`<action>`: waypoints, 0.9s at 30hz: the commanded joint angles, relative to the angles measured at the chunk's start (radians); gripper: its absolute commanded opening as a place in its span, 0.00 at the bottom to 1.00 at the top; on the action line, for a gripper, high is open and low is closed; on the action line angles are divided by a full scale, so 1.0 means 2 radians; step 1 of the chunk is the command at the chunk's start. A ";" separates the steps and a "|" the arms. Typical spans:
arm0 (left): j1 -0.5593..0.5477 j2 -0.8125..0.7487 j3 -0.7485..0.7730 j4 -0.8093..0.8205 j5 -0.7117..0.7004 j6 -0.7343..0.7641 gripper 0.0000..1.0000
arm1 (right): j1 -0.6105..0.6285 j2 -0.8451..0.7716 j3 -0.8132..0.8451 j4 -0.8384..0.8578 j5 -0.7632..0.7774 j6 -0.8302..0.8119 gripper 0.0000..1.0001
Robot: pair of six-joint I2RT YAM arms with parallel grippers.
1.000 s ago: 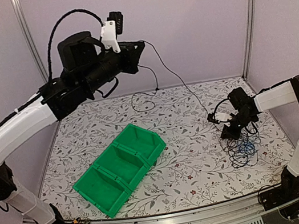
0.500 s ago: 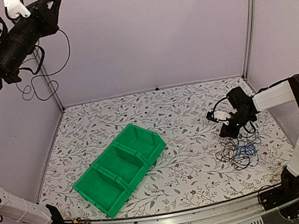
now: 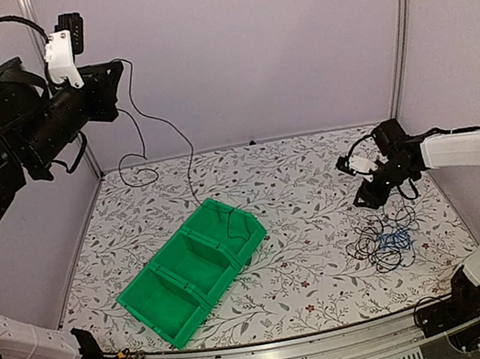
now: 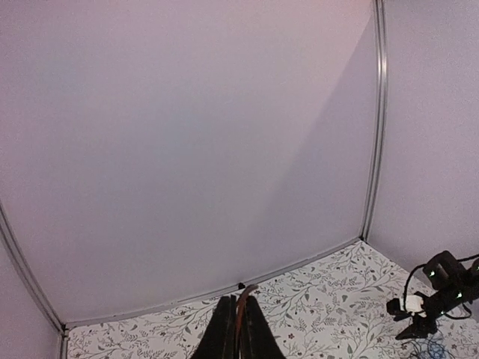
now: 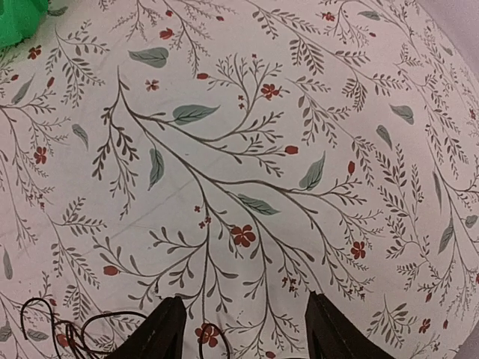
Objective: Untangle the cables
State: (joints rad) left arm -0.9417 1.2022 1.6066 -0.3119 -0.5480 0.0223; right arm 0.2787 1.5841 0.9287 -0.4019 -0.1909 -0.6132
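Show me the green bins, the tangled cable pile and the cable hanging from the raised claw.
green bins (image 3: 162, 307), overhead view, nearest compartment's floor.
tangled cable pile (image 3: 383, 243), overhead view, middle of the coils.
hanging cable (image 3: 190, 160), overhead view, straight stretch above the bins.

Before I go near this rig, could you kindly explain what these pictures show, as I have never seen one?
Two jointed robot arms are bolted at the near edge of a floral-patterned table. One picture looks down from above and behind them; the other two come from a camera on each wrist. On the table lie a green plastic three-compartment bin and a tangle of thin black and blue cables. The left gripper, raised high, is shut on one thin black cable that hangs down towards the bin. The right gripper is open, gripping nothing, low over the table beside the tangle.
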 commanded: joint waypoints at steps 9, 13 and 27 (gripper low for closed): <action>0.043 -0.007 -0.077 -0.001 0.063 -0.062 0.00 | -0.012 -0.101 -0.045 0.048 -0.040 0.046 0.69; 0.077 0.005 -0.092 -0.005 0.101 -0.077 0.00 | -0.014 -0.098 -0.054 0.055 -0.038 0.043 0.69; 0.109 -0.008 -0.103 0.008 0.136 -0.081 0.00 | -0.017 -0.088 -0.063 0.060 -0.042 0.040 0.69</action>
State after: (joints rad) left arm -0.7345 1.2083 1.3933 -0.3168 -0.3069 -0.1402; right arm 0.2520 1.3964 0.8101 -0.3054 -0.2611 -0.5385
